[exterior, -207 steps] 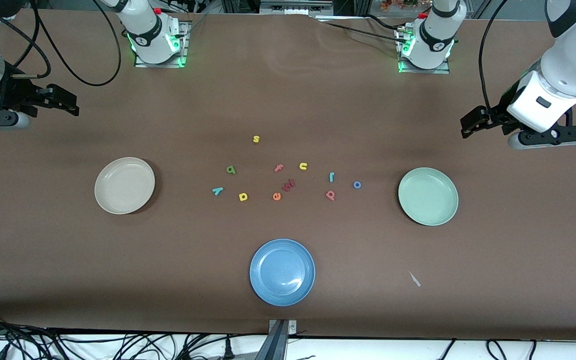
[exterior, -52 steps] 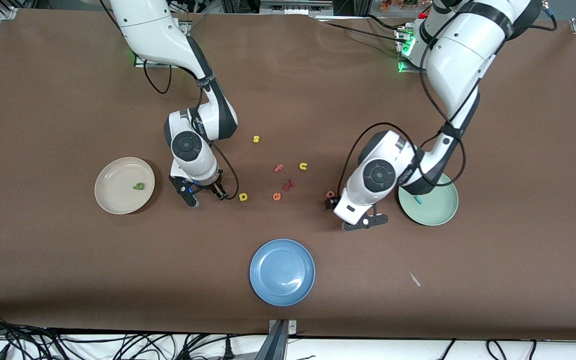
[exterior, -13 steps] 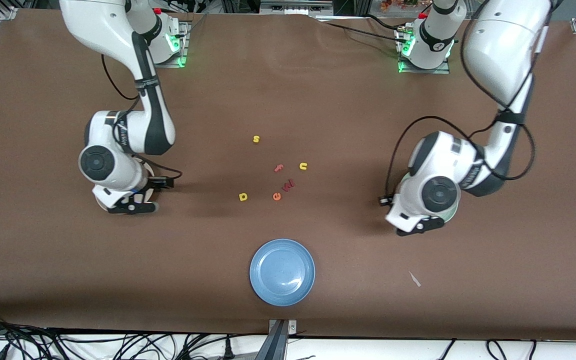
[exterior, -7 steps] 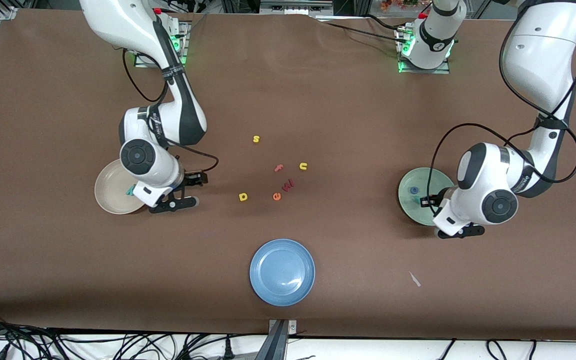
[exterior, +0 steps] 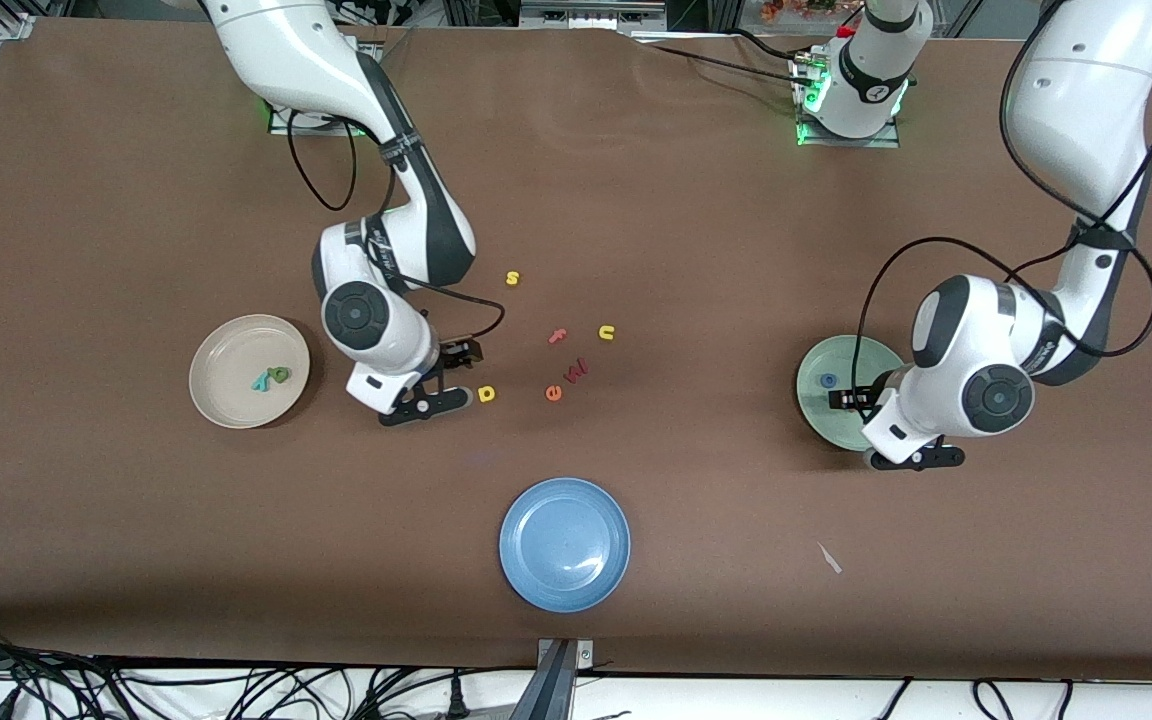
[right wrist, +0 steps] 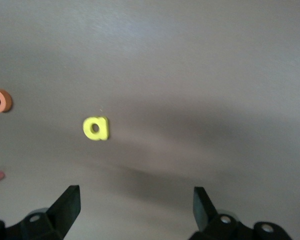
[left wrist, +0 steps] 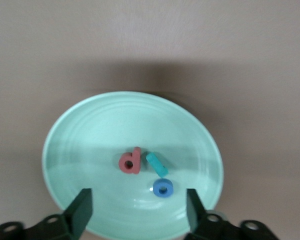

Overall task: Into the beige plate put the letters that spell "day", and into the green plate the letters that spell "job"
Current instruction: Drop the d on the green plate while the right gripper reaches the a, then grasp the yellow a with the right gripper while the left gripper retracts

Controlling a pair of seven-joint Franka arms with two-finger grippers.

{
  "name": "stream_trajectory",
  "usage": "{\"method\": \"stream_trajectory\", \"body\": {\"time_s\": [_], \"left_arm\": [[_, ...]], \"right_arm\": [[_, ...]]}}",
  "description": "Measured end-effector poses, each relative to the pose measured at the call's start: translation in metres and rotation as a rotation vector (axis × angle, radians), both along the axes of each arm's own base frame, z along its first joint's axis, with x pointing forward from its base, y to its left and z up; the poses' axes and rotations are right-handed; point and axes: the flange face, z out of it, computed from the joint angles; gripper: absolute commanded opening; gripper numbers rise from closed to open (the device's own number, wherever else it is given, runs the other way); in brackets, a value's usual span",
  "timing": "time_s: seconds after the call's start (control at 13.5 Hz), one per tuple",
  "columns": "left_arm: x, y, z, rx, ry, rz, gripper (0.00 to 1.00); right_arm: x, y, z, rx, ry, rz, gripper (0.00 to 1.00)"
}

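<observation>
Both arms have moved since the earlier frame: the right gripper (exterior: 456,375) has left the beige plate (exterior: 221,400) and now hangs wide and empty just beside the yellow d (exterior: 486,394) on the worktop (exterior: 636,200). The green a (exterior: 279,375) and teal y (exterior: 261,382) lie in that plate. Over the green plate (left wrist: 90,130), the left gripper (left wrist: 137,210) stands wide and empty; pink-red p (left wrist: 129,161), a teal letter (left wrist: 157,164) and blue o (left wrist: 163,188) rest inside. Other letters besides the d are left.
</observation>
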Motion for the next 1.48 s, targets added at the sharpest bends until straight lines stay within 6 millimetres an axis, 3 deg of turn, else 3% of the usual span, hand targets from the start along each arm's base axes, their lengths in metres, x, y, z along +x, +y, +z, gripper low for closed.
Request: {"method": "stream_trajectory", "body": {"time_s": [0.37, 0.59, 0.74, 0.89, 1.04, 1.26, 1.48], "left_arm": [[-0.010, -0.016, 0.140, 0.024, -0.127, -0.043, 1.00], [-0.032, -0.012, 0.236, 0.027, -0.150, -0.087, 1.00], [-0.045, -0.005, 0.288, 0.022, -0.135, -0.102, 1.00], [-0.048, -0.002, 0.298, 0.013, -0.130, -0.123, 1.00], [-0.049, 0.007, 0.290, -0.033, -0.121, -0.135, 1.00], [-0.063, 0.038, 0.282, -0.047, -0.196, -0.127, 1.00], [-0.089, 0.041, 0.294, -0.041, -0.221, -0.164, 1.00]], "right_arm": [[-0.001, 0.028, -0.031, 0.003, -0.024, 0.040, 1.00], [0.003, 0.032, -0.036, 0.005, -0.041, 0.043, 0.96], [0.004, 0.033, -0.039, 0.006, -0.049, 0.043, 0.92], [0.006, 0.037, -0.043, 0.008, -0.055, 0.045, 0.89], [0.006, 0.040, -0.048, 0.010, -0.058, 0.049, 0.83], [0.005, 0.046, -0.052, 0.017, -0.067, 0.054, 0.62], [0.005, 0.047, -0.051, 0.019, -0.069, 0.055, 0.48]]}}
